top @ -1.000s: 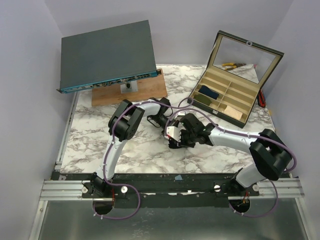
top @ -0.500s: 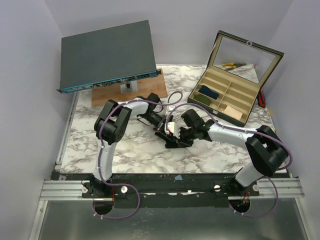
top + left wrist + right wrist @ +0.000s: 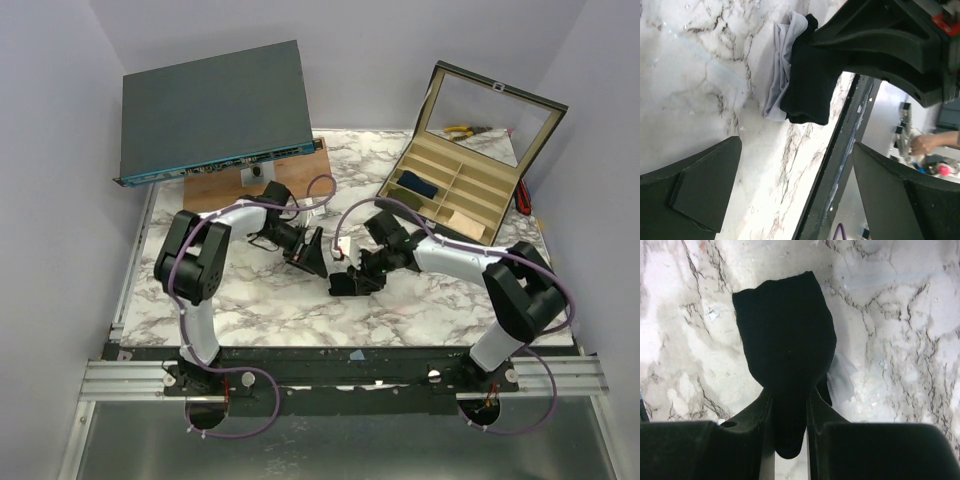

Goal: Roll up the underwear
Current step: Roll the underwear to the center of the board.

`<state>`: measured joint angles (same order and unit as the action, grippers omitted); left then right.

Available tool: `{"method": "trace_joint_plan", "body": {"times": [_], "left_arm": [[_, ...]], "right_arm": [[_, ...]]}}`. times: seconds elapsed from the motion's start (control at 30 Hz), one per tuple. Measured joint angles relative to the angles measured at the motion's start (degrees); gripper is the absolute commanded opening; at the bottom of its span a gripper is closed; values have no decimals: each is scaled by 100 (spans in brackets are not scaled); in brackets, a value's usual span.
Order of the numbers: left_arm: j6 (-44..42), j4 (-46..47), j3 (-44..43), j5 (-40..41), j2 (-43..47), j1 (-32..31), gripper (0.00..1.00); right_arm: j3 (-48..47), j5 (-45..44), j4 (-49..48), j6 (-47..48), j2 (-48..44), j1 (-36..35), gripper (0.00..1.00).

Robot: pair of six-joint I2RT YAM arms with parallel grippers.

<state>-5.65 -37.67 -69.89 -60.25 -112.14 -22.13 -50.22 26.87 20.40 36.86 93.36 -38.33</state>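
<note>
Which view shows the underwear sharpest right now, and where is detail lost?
Right wrist: the marble is sharp, but the underwear in the right claw reads flat black, its folds lost. Left wrist: the underwear and its pale layer are crisp, while the near fingers of the open left claw are soft. Top external: even light, yet the underwear merges with the right claw.

Looked like a robotics lab cell to me: plain pale walls (image 3: 50,150) boxing in a marble-print surface (image 3: 260,300), aluminium rail (image 3: 130,378) along the bottom, network switch (image 3: 210,105) upper left.
</note>
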Motion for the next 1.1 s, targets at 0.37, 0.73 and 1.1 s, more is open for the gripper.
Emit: {"method": "trace_joint_plan", "body": {"times": [0.37, 0.73, 1.1], "left_arm": [[-111, 793, 1333, 1034, 2236, 39, 95], [-662, 1580, 1945, 2809, 3265, -1355, 99], [-1539, 2247, 1982, 4861, 2997, -2732, 99]], "right_arm": [[-1008, 1038, 866, 4, 979, 354, 1], [-1436, 1386, 1294, 2, 1443, 424, 1], [-1462, 1515, 1318, -98, 1512, 494, 1]]}}
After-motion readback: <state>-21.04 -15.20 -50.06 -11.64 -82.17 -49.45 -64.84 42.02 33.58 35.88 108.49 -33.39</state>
